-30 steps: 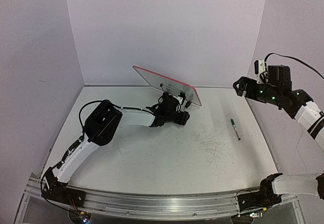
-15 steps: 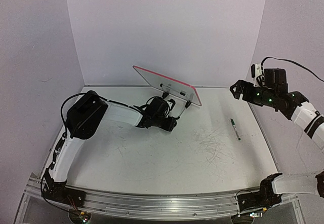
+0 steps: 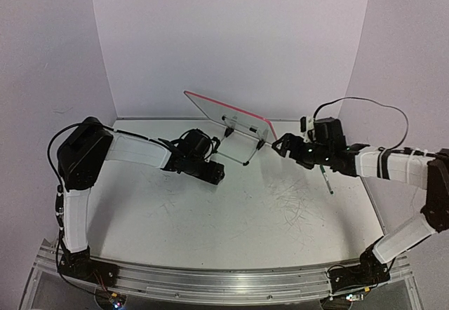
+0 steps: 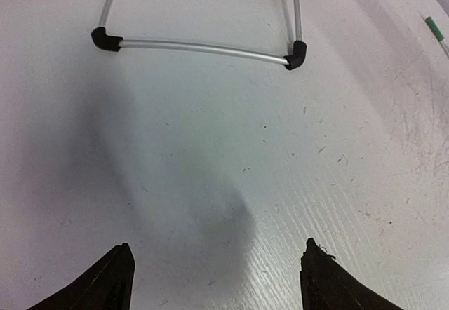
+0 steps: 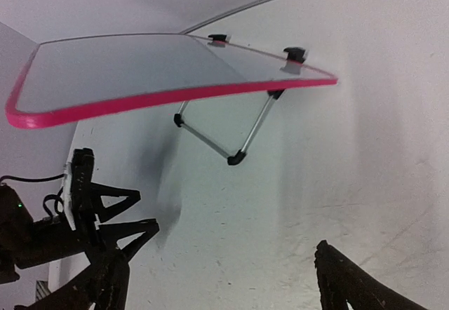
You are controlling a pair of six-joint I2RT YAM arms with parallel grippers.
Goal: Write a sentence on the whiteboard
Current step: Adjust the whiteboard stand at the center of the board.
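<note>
The whiteboard (image 3: 235, 118) stands tilted at the table's (image 3: 210, 233) far middle — left gripper (image 3: 216, 174) before its left half, right gripper (image 3: 280, 146) beside its right end, a pen (image 3: 328, 184) farther right

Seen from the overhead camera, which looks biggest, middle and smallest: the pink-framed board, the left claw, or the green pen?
1. whiteboard, clearly the largest
2. left gripper
3. green marker, a thin sliver
</note>
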